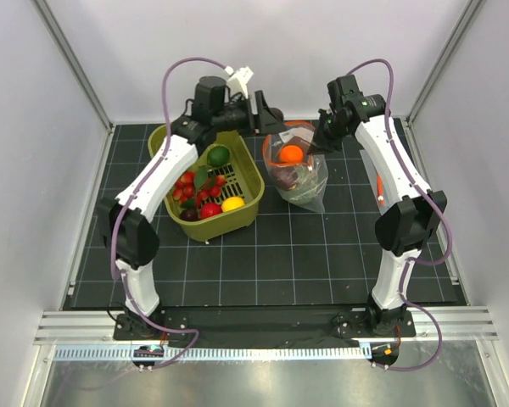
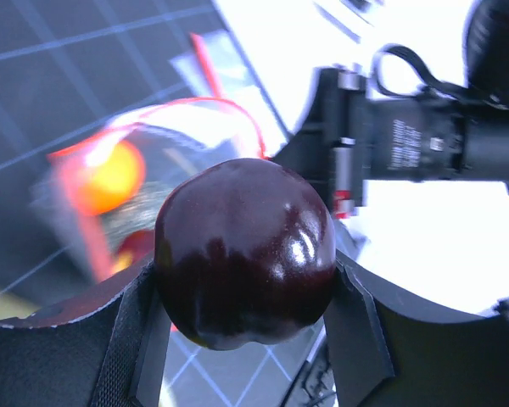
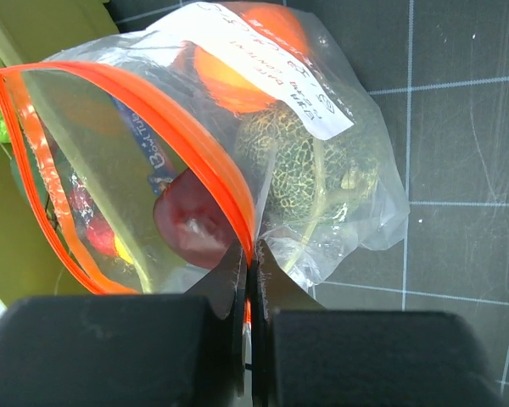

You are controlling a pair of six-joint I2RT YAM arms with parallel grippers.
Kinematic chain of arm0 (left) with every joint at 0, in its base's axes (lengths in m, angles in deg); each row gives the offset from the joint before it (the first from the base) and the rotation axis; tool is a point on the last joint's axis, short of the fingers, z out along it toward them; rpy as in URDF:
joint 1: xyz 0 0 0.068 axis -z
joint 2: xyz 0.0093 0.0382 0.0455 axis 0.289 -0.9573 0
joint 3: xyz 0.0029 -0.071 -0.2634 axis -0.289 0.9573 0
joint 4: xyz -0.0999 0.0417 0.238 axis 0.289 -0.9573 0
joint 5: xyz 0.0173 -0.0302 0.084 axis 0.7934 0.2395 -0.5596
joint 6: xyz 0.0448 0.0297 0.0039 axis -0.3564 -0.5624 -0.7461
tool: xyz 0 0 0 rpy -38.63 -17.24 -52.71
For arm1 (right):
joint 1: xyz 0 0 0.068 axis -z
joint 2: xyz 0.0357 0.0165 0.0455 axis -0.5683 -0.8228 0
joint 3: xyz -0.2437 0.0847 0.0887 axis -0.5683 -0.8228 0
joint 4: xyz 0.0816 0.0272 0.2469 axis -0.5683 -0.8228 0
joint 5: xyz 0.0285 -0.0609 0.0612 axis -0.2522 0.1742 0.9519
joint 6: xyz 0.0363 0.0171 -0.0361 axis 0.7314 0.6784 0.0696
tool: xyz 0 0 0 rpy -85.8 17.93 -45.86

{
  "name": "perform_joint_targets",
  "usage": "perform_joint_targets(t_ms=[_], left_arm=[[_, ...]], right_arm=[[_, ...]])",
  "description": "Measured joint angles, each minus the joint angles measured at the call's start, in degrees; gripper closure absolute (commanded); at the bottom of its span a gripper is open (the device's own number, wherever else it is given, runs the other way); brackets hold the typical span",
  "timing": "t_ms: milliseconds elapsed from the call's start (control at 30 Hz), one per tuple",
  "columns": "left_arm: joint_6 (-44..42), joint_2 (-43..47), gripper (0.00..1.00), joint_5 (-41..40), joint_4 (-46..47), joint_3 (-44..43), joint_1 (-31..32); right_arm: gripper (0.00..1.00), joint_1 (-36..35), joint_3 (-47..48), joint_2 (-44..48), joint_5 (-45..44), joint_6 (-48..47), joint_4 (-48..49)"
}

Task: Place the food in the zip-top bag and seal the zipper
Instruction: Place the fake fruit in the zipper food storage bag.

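Note:
My left gripper (image 2: 246,292) is shut on a dark red-purple fruit (image 2: 244,251) and holds it in the air beside the open mouth of the zip-top bag (image 1: 299,174). In the top view the left gripper (image 1: 267,119) is at the bag's far left rim. My right gripper (image 3: 248,259) is shut on the bag's orange-red zipper strip (image 3: 182,127) and holds the mouth up and open. Inside the bag lie a bright orange (image 3: 229,72), a pale-green mottled round fruit (image 3: 310,174) and a dark red piece (image 3: 191,222). In the top view the right gripper (image 1: 322,136) is at the bag's right rim.
An olive-green basket (image 1: 248,191) stands left of the bag, holding red, green and yellow pieces, among them a green one (image 1: 218,154) and a yellow one (image 1: 232,204). The dark gridded mat (image 1: 322,254) covers the table. White walls enclose the back and sides.

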Motion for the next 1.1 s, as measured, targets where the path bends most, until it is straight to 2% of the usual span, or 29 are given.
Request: perform_joint_targets(t_ms=[167,200,267,300,367,400,433,767,967,1100], left_arm=[[1.6,-4.61,0.64,2.82,1.88,-1.81,3.82],[1.75,-5.42,0.59,3.21,1.86,-1.84,4.39],[2.14,-6.93,0.47,3.8,1.79,-1.81,5.29],[2.36,-7.37,0.3,4.0,1.62,-1.73,5.57],[2.16,-7.58,0.16,4.09,0.66,-1.44,5.77],[1.81,-7.56,0.05,4.04,-0.24,-1.36,5.79],[1.29,-7.56,0.02,3.98,-0.81,-1.31,5.79],[-3.06,-6.56,0.02,1.4,-6.34,-1.31,5.84],[-8.61,-5.49,0.1,1.05,-9.14,-2.82,6.25],[-11.93,-5.53,0.22,2.93,-10.27,-5.77,6.91]], right_arm=[[0.99,0.0,0.0,0.0,0.15,0.15,-0.7],[0.99,0.0,0.0,0.0,0.15,0.17,-0.81],[0.99,0.0,0.0,0.02,0.13,0.2,-0.87],[0.99,0.0,0.0,0.07,0.13,0.22,-0.87],[0.99,0.0,0.0,0.24,0.13,0.33,-0.85],[0.99,0.0,-0.02,0.44,0.11,0.42,-0.85],[0.99,0.0,-0.07,0.66,0.11,0.46,-0.85],[0.98,0.0,-0.33,4.13,0.0,1.01,-1.09],[0.98,0.0,-0.31,4.31,0.0,0.96,-3.5],[0.97,0.0,-0.31,4.31,0.17,0.94,-3.91]])
